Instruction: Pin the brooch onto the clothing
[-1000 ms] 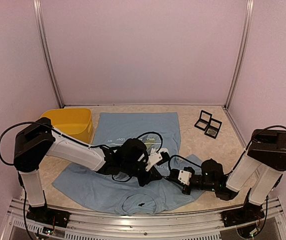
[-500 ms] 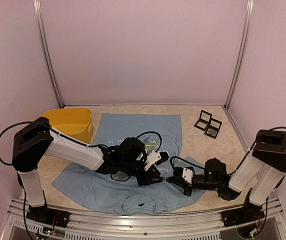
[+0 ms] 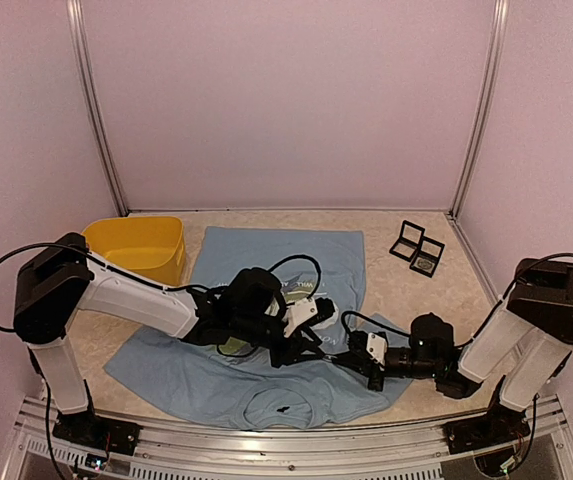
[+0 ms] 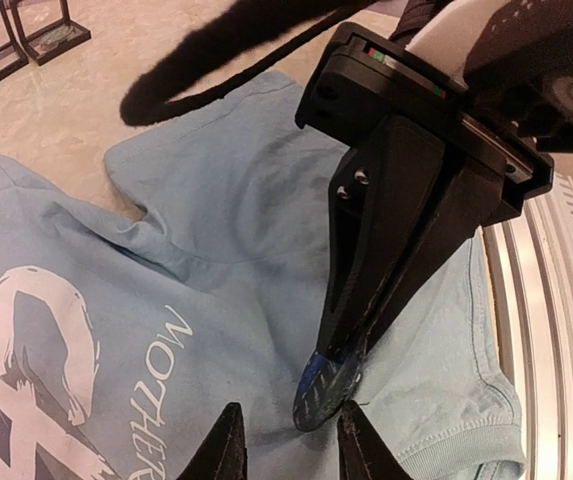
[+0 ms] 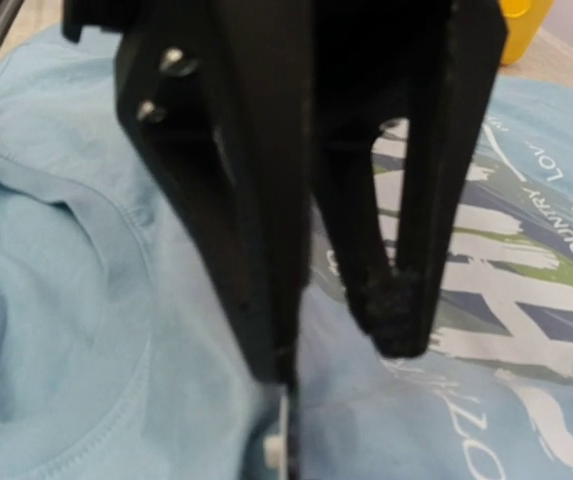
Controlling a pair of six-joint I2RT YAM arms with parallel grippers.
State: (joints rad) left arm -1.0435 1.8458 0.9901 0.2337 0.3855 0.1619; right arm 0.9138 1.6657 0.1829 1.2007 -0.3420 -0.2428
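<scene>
The light blue T-shirt [image 3: 266, 250] lies flat on the table, its white lettering and yellow-green streak showing in the right wrist view [image 5: 526, 250]. My right gripper [image 4: 338, 362] is shut on a dark blue oval brooch [image 4: 324, 388], whose lower edge touches the shirt [image 4: 216, 200] near the collar. My left gripper [image 4: 288, 445] is open just above the cloth, with the brooch close to its right fingertip. In the right wrist view the brooch [image 5: 285, 440] shows edge-on below the left gripper's fingers [image 5: 398, 310]. In the top view both grippers meet mid-shirt, left [image 3: 311, 345] and right [image 3: 338, 357].
A yellow bin [image 3: 141, 245] stands at the back left beside the shirt. Two small black boxes [image 3: 418, 248] sit at the back right and also show in the left wrist view [image 4: 26, 35]. A small dark spot [image 3: 284, 410] lies by the collar. The aluminium front rail [image 4: 556, 330] is close.
The left arm has shifted slightly to the left over the shirt, the left wrist drawing back a little. The right gripper still holds the brooch.
</scene>
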